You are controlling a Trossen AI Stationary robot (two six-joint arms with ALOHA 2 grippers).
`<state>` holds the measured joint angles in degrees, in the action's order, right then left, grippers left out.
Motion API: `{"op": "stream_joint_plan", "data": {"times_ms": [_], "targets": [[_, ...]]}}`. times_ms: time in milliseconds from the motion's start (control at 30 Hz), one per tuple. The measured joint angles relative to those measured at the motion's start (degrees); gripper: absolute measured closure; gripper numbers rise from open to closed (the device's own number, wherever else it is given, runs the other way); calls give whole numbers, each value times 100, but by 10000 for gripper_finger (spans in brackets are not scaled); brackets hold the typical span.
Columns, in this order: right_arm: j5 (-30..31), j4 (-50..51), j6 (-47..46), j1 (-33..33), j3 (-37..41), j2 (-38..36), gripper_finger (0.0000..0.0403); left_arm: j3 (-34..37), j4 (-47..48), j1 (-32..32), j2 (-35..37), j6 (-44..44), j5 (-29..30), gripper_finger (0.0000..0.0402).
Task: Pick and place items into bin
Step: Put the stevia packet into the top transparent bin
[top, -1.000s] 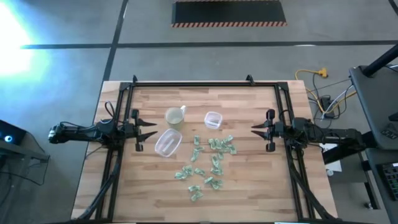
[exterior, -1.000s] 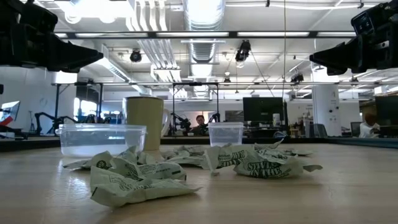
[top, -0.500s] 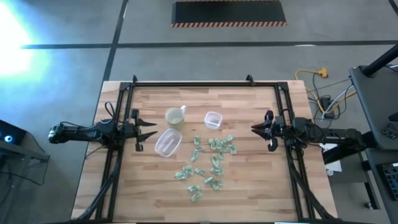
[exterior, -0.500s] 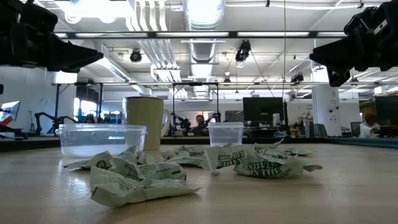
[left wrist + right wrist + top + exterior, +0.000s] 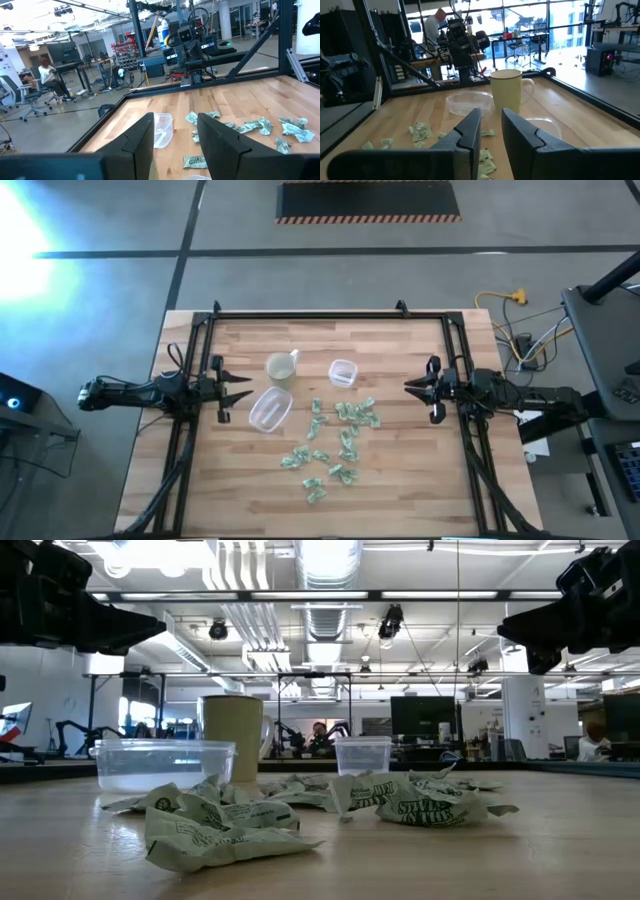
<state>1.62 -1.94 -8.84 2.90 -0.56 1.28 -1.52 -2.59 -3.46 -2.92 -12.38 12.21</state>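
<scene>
High view: we see the items [image 5: 335, 442] scattered on the table [image 5: 400, 480] just below the cup [image 5: 281, 368], with the left tool [image 5: 243, 391] partly open beside it and the right tool [image 5: 410, 387] narrowed, empty, well apart across the items.

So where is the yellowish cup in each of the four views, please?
High view: cup at upper middle, beside the big tub.
Low view: left of centre, behind that tub.
Left wrist view: not in it.
Right wrist view: centre, behind that tub.
Shared landmark: the big tub.
</scene>
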Motion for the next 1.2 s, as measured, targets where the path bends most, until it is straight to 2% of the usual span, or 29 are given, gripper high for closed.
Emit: {"op": "stream_joint_plan", "data": {"times_ms": [400,600,667,867,1000,1100,1200], "targets": [[6,-35,422,0,-1,0,335,0,0,0,0,-1,0,267],[5,-157,1767,0,0,-2,335,0,-24,1,2,-1,0,267],[5,-229,1921,0,0,-2,335,0,-134,0,3,0,0,267],[5,-440,1727,0,0,-5,335,0,-961,0,-4,75,-6,267],[-8,-581,1067,0,0,-7,335,-4,-1517,-2,-16,237,-63,267],[-150,-555,1007,-6,0,-4,335,-4,-1481,-2,-61,921,-529,267],[-500,-528,1045,-11,0,7,335,21,-1518,-3,-292,1190,-1750,267]]}}
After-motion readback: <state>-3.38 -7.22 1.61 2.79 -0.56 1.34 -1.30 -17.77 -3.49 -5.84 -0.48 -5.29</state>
